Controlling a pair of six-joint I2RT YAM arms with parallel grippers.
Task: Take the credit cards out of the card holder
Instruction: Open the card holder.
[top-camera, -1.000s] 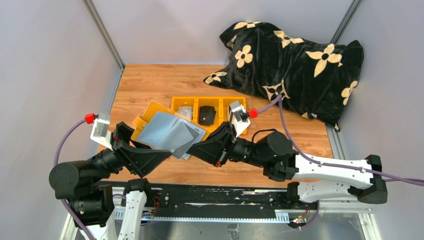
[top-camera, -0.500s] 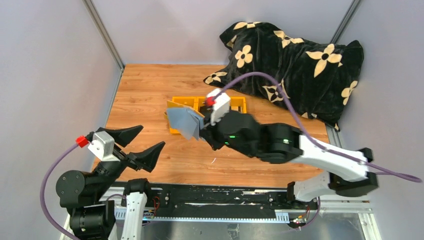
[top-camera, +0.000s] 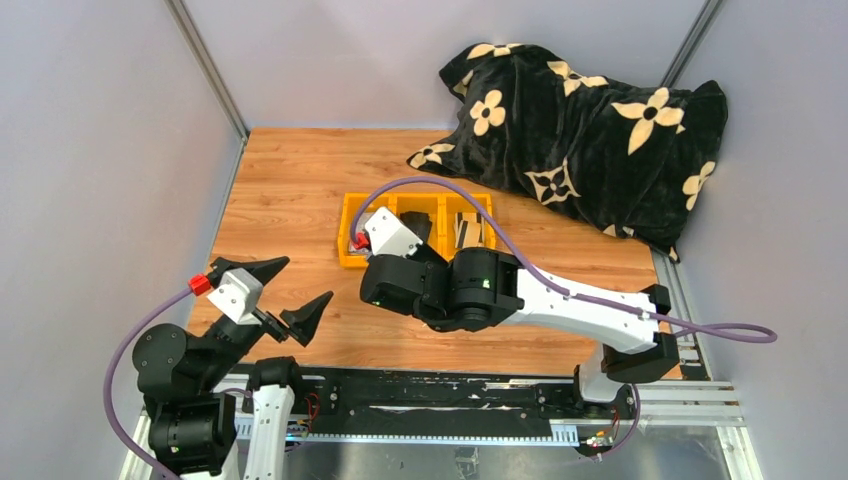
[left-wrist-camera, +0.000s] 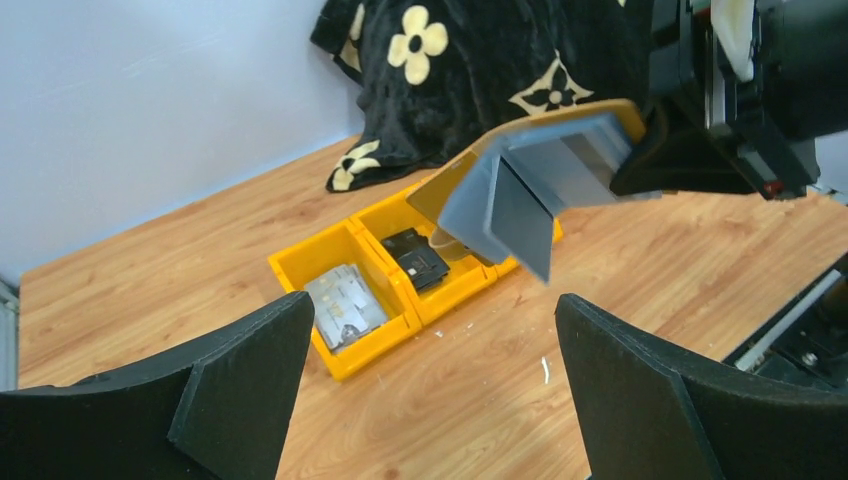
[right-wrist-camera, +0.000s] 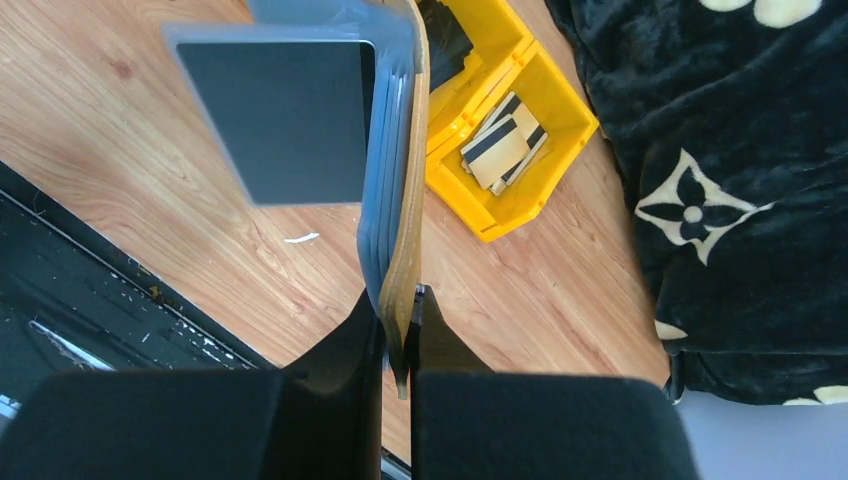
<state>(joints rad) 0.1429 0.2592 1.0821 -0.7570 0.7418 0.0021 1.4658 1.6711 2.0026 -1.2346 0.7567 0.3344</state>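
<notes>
The card holder (left-wrist-camera: 540, 185) hangs in the air above the yellow tray (left-wrist-camera: 300, 275), mustard outside with grey-blue flaps fanned open. My right gripper (right-wrist-camera: 400, 320) is shut on its mustard edge (right-wrist-camera: 405, 230); in the top view that arm covers it. Pale credit cards (left-wrist-camera: 343, 305) lie in the tray's left compartment, and cards with black stripes (right-wrist-camera: 500, 145) lie in the right one. I cannot tell whether any card sits inside the holder. My left gripper (top-camera: 300, 283) stands wide open and empty near the table's front left, well short of the tray.
A black object (left-wrist-camera: 415, 255) lies in the tray's middle compartment. A black pillow with cream flowers (top-camera: 590, 130) fills the back right corner. A small white scrap (left-wrist-camera: 545, 370) lies on the wood. Grey walls close in the table on three sides.
My left gripper opened wider and moved lower at the front left. The right arm carried the holder lower and turned it.
</notes>
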